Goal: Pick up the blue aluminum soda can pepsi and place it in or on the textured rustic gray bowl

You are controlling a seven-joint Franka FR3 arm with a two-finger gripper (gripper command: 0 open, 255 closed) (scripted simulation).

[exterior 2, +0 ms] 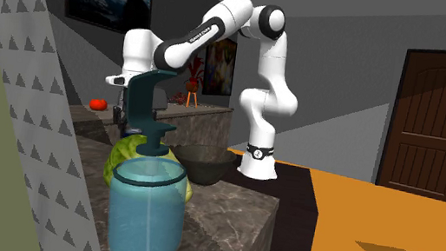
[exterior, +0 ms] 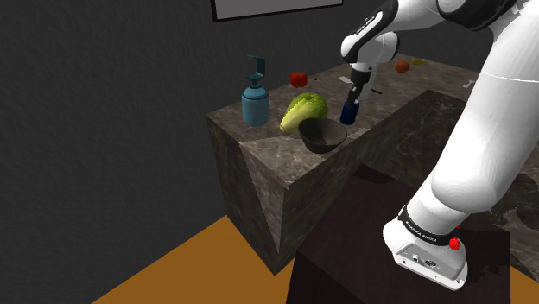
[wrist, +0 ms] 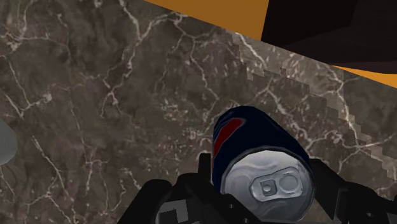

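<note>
The blue soda can [exterior: 349, 111] with a red mark stands upright on the dark marble counter [exterior: 259, 155], just beyond the dark grey bowl [exterior: 322, 135]. My gripper [exterior: 353, 93] comes down onto the can from above. In the wrist view the can [wrist: 254, 137] shows its silver top and pull tab, and the gripper [wrist: 261, 164] has a black finger pressed against each side of it, shut on the can. The bowl [exterior 2: 203, 163] sits near the counter's front edge, empty.
A green lettuce [exterior: 303, 110] lies right behind the bowl, touching it. A blue soap dispenser [exterior: 256, 99] stands to the shoulder view's left of the lettuce. A red tomato [exterior: 299, 79] and small items [exterior: 402, 66] lie further back. The dark stand [exterior: 371, 233] adjoins the counter.
</note>
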